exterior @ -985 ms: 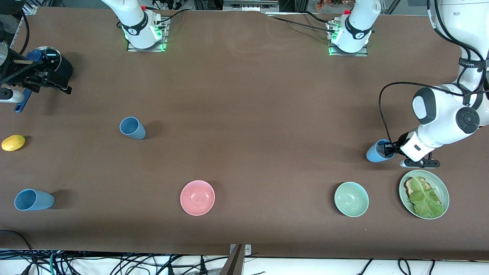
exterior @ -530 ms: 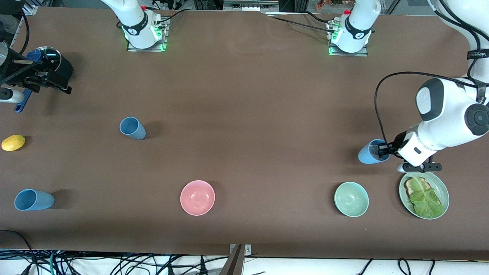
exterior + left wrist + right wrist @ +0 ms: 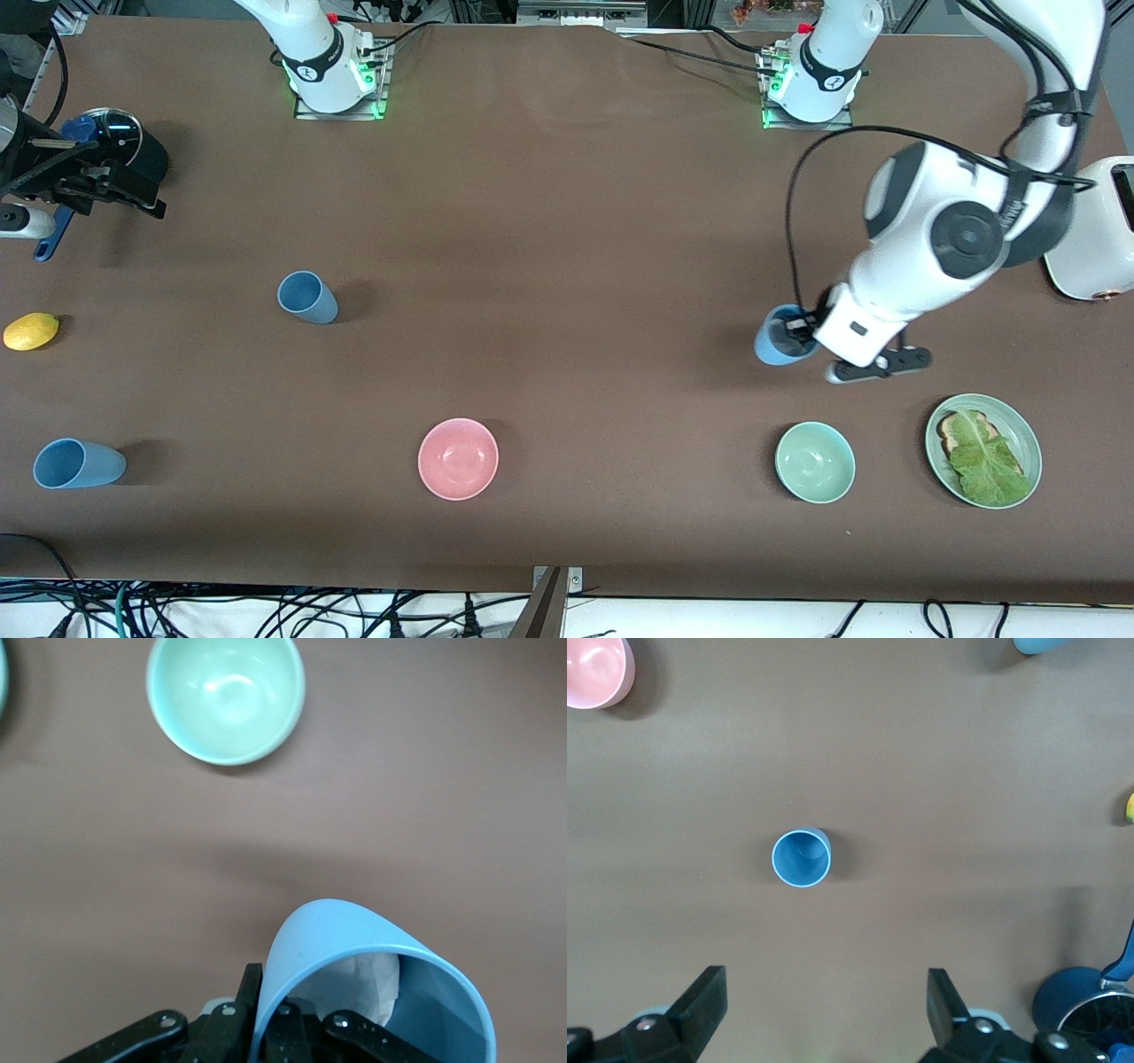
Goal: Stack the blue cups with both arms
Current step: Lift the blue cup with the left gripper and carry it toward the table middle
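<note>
Gripping a blue cup by its rim, left gripper hangs over the table; right gripper waits, fingers spread

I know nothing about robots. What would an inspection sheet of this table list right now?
Surface: brown table, bare between items.
Job's things: three blue cups; one in the left hand, two standing apart.
Clutter: pink bowl, green bowl, plate of food, lemon, saucepan.
Hands: left hand shut on a cup's rim; right hand open, over a cup.
Cables: tangle below the table edge.
Surroundings: white appliance.
</note>
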Available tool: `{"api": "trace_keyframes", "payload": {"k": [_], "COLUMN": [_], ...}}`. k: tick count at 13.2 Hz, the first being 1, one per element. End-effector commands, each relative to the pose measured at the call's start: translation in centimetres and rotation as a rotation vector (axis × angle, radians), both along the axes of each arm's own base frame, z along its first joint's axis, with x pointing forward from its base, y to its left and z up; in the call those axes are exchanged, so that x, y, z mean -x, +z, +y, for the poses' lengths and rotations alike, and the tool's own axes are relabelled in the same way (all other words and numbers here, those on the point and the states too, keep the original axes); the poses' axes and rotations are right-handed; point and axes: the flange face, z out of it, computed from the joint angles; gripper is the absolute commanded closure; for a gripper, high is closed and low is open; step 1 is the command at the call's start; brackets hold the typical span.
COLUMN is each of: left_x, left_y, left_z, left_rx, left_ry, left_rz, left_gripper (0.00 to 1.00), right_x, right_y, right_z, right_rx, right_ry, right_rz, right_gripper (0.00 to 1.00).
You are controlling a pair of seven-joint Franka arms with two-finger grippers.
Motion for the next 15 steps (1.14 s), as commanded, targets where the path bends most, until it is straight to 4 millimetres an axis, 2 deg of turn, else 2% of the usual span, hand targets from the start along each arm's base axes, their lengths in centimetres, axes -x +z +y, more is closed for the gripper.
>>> {"api": "trace_keyframes", "payload": {"k": [1, 4, 8, 9, 13, 14, 15], "left_x": [2.0, 5.6, 10.3, 10.9, 12.9, 13.0, 12.9], "left_y": [0.9, 0.1, -2.0, -2.2, -6.8, -7.8, -8.6], "left_z": [-5.8, -13.4, -21.3, -23.1, -29.2, -30.1, -30.6], "left_rx": [-0.030, -0.045, -0.085, -0.085, -0.034, 0.001, 0.025], "left_ry": [0.089, 0.150, 0.205, 0.215, 0.269, 0.272, 0.275], "left_rz": [-0.005, 0.000, -0.007, -0.026, -0.039, -0.046, -0.049], "left_gripper": [1.00, 1.00, 1.00, 1.00, 1.00, 1.00, 1.00], "right_x": [0.1, 0.1, 0.1, 0.1, -0.5, -1.3, -2.6], "right_y": [0.4, 0.4, 0.4, 0.4, -0.6, -2.4, -5.6], "right_z": [-0.1, -0.1, -0.1, -0.1, 0.6, 2.1, 4.5], "right_rx": [-0.003, -0.003, -0.003, -0.003, -0.006, -0.004, 0.013], "right_ry": [-0.008, -0.008, -0.006, -0.008, 0.017, 0.045, 0.133], "right_rz": [-0.006, -0.004, -0.006, -0.006, 0.008, 0.038, 0.095], "right_gripper": [0.00, 0.00, 0.00, 0.00, 0.00, 0.00, 0.00]}}
